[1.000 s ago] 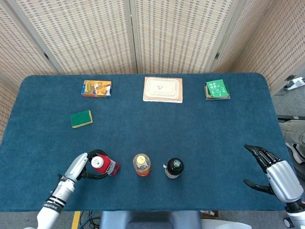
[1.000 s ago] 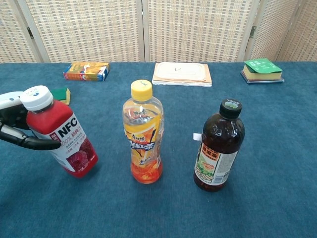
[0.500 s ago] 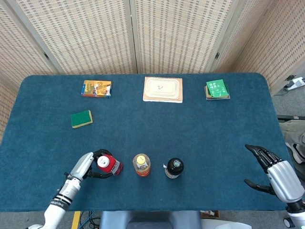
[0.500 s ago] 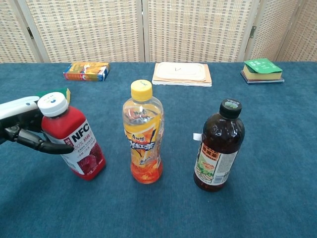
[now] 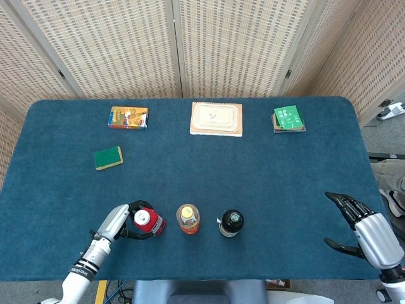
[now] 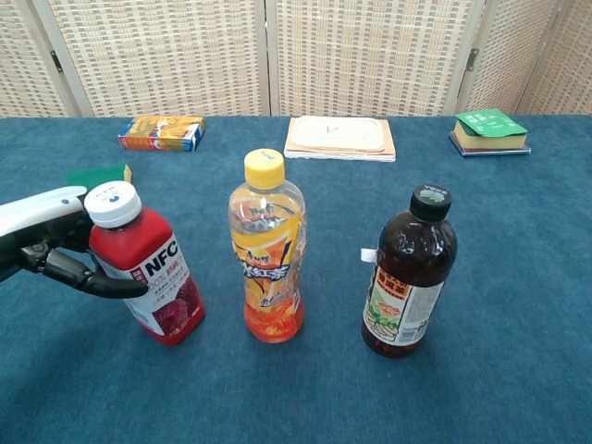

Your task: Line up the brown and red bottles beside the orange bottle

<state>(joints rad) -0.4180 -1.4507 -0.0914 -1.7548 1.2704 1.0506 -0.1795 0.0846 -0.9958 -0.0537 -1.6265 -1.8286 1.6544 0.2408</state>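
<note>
The red NFC bottle (image 6: 146,268) (image 5: 147,221) with a white cap leans slightly left, just left of the orange bottle (image 6: 268,250) (image 5: 187,218). My left hand (image 6: 51,250) (image 5: 123,221) grips the red bottle around its upper body. The brown bottle (image 6: 409,273) (image 5: 231,223) stands upright to the right of the orange one. Far to the right, near the table's edge, my right hand (image 5: 364,229) hovers open and holds nothing; the chest view does not show it.
Along the back of the blue table (image 5: 266,177) lie a colourful box (image 5: 128,118), a tan notebook (image 5: 216,118) and a green book (image 5: 288,119). A green sponge (image 5: 108,158) sits at mid-left.
My left hand has carried the red bottle to the right, closer to the orange bottle, and it stands more upright. The right hand has stayed in place.
</note>
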